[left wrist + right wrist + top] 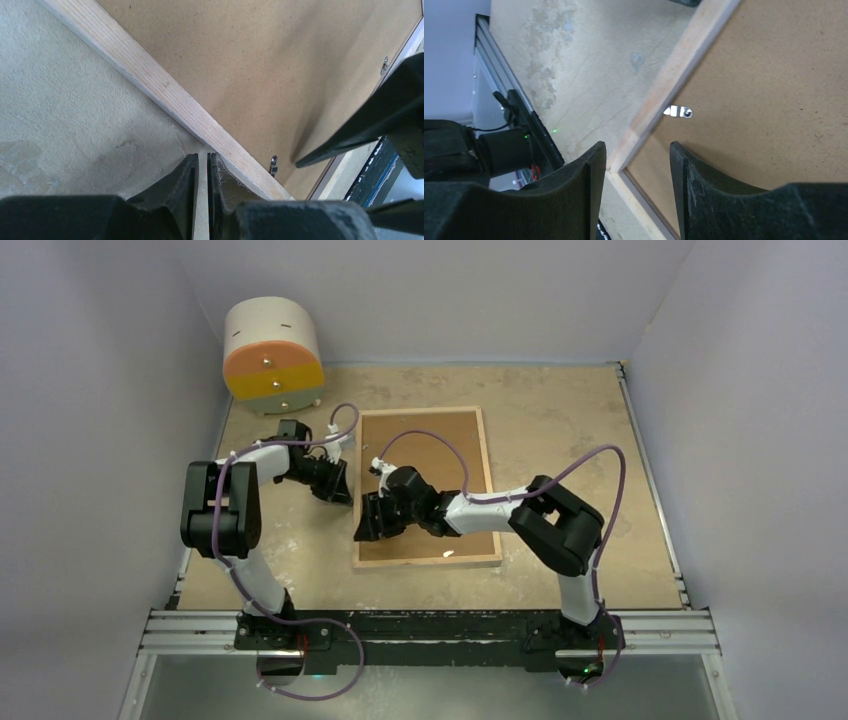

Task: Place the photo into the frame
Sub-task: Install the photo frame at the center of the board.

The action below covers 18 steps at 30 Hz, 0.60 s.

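L pincer slightly open by frame rim; R pincer spread (over corner).

This is looking like a robotics lab cell: pale panels are walling in a scuffed counter, an aluminium rail carrying the left arm and right arm.

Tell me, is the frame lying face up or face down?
Face down. The frame lies flat with its wooden back rim, brown backing board and a metal clip turned up.
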Each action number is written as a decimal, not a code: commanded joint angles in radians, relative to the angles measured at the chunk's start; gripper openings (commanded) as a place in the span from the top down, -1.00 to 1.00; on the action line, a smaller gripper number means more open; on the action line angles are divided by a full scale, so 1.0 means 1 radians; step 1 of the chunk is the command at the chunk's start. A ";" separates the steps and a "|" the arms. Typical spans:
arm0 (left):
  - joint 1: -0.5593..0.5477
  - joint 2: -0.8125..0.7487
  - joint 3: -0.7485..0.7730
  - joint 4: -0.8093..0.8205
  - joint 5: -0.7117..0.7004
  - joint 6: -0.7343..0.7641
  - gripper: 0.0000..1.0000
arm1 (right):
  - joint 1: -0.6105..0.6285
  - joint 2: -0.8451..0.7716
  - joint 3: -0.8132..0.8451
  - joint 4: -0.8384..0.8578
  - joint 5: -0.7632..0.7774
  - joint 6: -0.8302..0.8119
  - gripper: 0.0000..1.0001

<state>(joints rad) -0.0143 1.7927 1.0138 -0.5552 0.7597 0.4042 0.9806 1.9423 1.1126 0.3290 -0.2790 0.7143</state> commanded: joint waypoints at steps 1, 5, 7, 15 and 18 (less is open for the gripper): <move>0.001 -0.014 0.054 -0.022 0.063 0.033 0.70 | -0.002 0.013 -0.011 0.059 -0.001 0.009 -0.03; -0.001 -0.010 0.052 -0.009 0.057 0.022 0.70 | -0.002 0.024 -0.011 0.067 0.000 0.012 -0.01; -0.001 -0.005 0.048 0.006 0.044 0.015 0.71 | -0.001 0.030 -0.012 0.078 0.002 0.018 -0.01; 0.000 0.034 0.027 0.049 0.003 0.006 0.77 | -0.002 0.065 0.012 0.090 0.001 0.018 0.04; 0.000 0.046 0.025 0.050 -0.003 0.009 0.79 | -0.001 0.069 0.022 0.082 0.002 0.017 0.06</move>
<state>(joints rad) -0.0135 1.8206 1.0386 -0.5362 0.7559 0.4046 0.9806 1.9942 1.1057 0.4068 -0.2806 0.7326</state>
